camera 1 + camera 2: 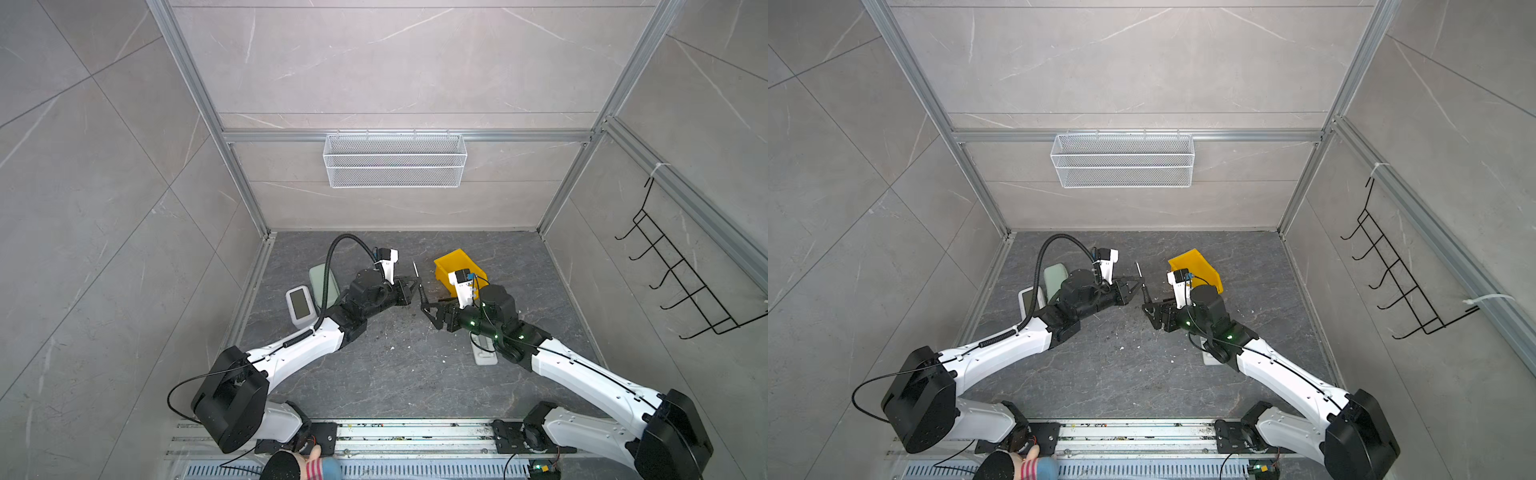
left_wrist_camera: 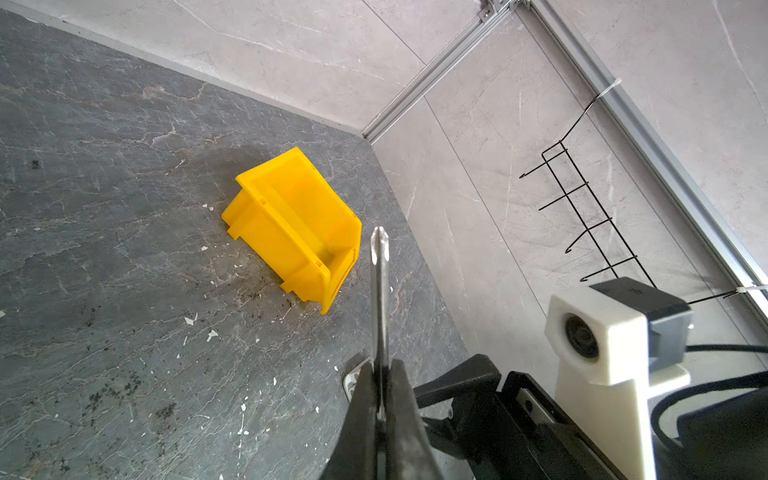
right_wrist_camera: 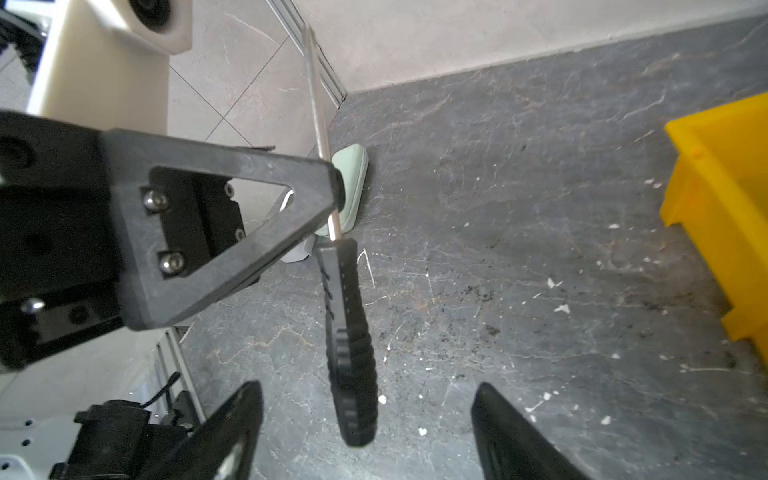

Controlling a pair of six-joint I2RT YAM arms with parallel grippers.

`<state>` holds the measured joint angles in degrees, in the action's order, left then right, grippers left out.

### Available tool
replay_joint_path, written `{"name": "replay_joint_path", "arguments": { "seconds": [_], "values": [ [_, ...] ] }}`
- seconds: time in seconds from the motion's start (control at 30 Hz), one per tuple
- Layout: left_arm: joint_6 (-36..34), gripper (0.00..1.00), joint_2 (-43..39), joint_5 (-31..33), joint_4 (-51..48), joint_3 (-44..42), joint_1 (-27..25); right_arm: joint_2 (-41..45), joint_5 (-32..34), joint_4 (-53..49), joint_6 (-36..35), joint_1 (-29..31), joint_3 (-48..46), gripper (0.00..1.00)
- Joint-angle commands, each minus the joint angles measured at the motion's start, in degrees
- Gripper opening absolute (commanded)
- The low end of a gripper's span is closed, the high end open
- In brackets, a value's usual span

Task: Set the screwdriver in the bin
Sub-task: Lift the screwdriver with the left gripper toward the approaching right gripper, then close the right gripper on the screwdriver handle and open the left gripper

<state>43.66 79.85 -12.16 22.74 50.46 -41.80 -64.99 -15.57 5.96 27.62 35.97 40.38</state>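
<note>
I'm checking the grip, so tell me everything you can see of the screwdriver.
The screwdriver is small and slim: a ribbed black handle, plastic-looking, and a thin silver metal shaft with a cross tip. It hangs clear of the tabletop, the left claw shut on its shaft next to the handle. The right claw stands open around the handle's end, not touching it.

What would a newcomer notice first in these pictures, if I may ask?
The bright yellow bin on the dark table, right of centre in both top views, stands out. Left of it, the left gripper holds the screwdriver by its shaft, the black handle between the jaws of the open right gripper.
</note>
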Motion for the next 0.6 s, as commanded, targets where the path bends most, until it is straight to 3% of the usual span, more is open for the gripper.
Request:
{"name": "replay_joint_path", "arguments": {
  "seconds": [0.0,0.3,0.57],
  "values": [
    [1.13,0.00,-2.05,-1.92,4.85,-0.56,-0.22,-1.62,-2.79,3.55,1.72,-0.22,2.05,0.72],
    [0.79,0.00,-3.74,-3.81,5.17,-1.83,-0.17,-4.92,-3.85,6.91,1.73,-0.29,2.60,0.54],
    [0.07,0.00,-4.70,-4.06,4.30,-2.45,-0.12,-4.30,-4.46,8.02,1.30,-0.28,2.01,0.14]
  ]
}}
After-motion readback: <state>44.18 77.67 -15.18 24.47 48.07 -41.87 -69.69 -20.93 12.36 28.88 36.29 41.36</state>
